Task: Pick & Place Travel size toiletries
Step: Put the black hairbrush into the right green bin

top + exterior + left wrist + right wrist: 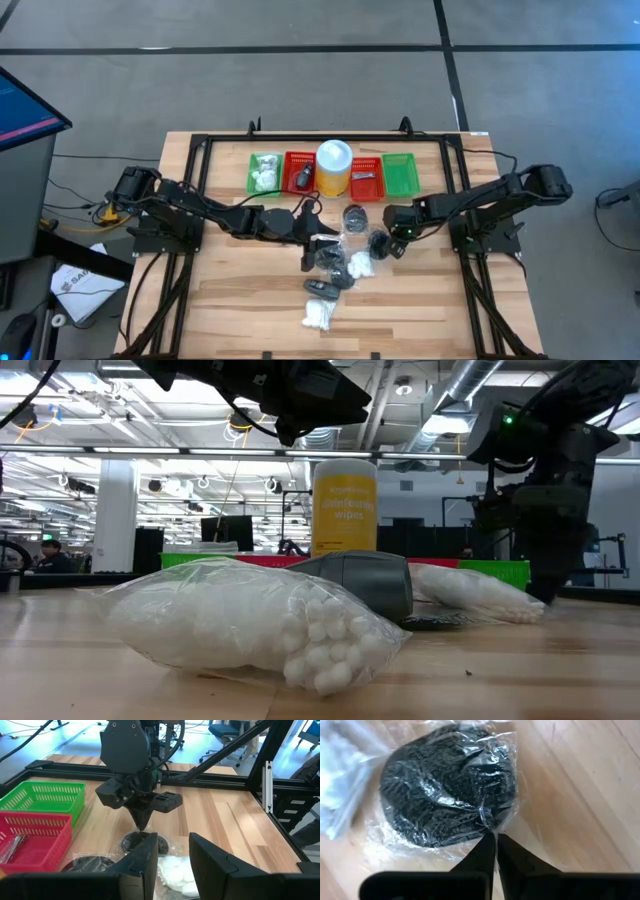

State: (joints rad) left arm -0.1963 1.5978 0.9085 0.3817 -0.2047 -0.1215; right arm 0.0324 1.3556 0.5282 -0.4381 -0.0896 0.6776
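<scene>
The travel size toiletries lie loose mid-table: white fluffy bundles in clear bags, small black pieces, and dark round discs in clear wrappers. My right gripper points down, shut on the wrapper of one disc, which lies flat on the wood; it is also seen from the left wrist. My left gripper hovers open, high above the pile, with a white bundle on the table below it. It holds nothing. My right gripper pinches the clear wrapper's gathered edge between its two fingertips, at the rim of the dark disc. The fingers come steeply from above, pointing down. The disc lies flat on the table, its wrapper puckered toward the fingertips.
Along the far side stands a row of mesh baskets: green with white bundles, red, red, green. A yellow canister stands between the red baskets. Bare wood lies toward the near edge. A black frame borders the table.
</scene>
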